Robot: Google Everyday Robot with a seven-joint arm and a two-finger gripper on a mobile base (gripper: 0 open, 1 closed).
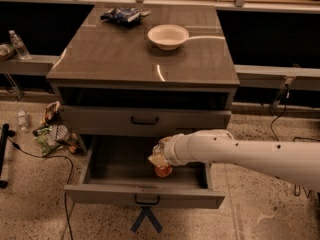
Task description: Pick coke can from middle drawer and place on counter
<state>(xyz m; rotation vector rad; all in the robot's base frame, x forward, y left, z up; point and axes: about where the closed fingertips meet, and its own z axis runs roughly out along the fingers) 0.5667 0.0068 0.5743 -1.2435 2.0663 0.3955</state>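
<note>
Up on the counter (115, 59), well above the claw (159, 158), sit a white bowl (168, 36) and a blue snack bag (122, 15). A closed drawer front (100, 119) runs just above the claw. The claw is down inside the open middle drawer (110, 161), with the coke can (163, 171) between its fingers. The claw has hold of the can.

Counter (125, 59): white bowl (168, 36) at 1 o'clock, dark snack bag (123, 15) at 11, both nr back edge. Gripper (159, 156) down in middle drawer (105, 196).
</note>
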